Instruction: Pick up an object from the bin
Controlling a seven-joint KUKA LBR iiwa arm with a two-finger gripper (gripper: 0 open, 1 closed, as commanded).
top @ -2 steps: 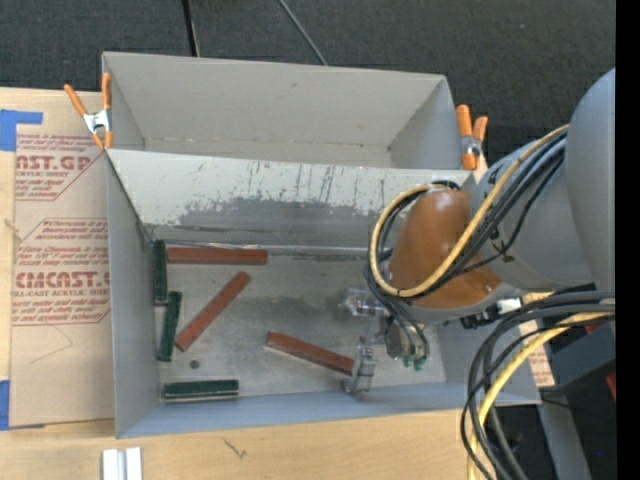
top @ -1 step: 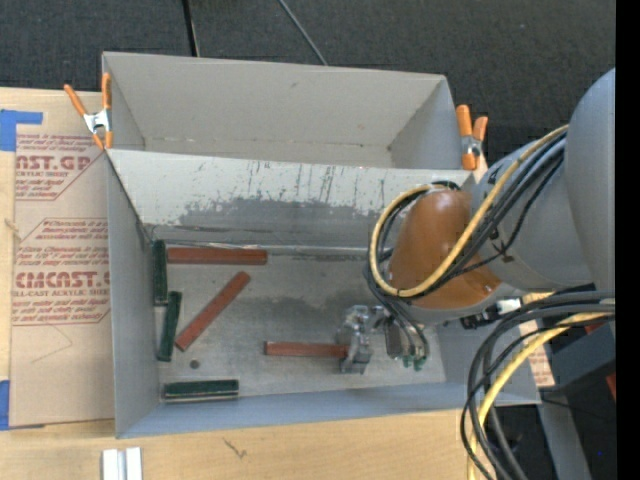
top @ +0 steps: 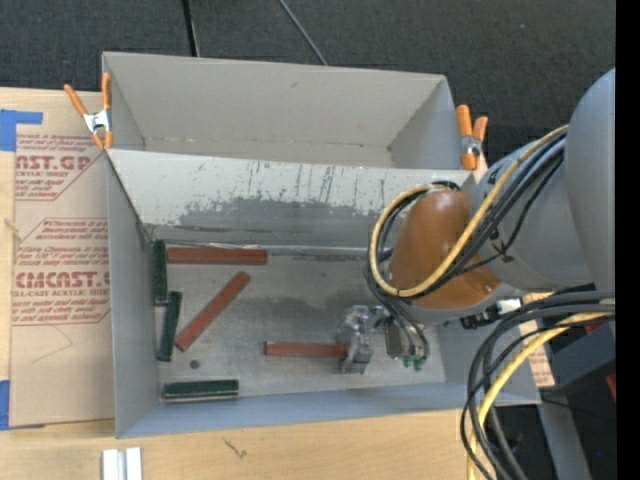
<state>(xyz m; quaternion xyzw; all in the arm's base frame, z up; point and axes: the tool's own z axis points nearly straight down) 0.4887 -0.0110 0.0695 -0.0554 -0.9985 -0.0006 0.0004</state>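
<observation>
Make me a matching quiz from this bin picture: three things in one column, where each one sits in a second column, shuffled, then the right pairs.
Things:
1. pincer
2. slanted red stick
3. level green stick

Places:
A. lower left corner of the bin floor, as the view shows it
B. at the right end of the lower level red stick
C. left half of the floor, beside the green sticks by the left wall

Pairs: 1-B, 2-C, 3-A
</observation>
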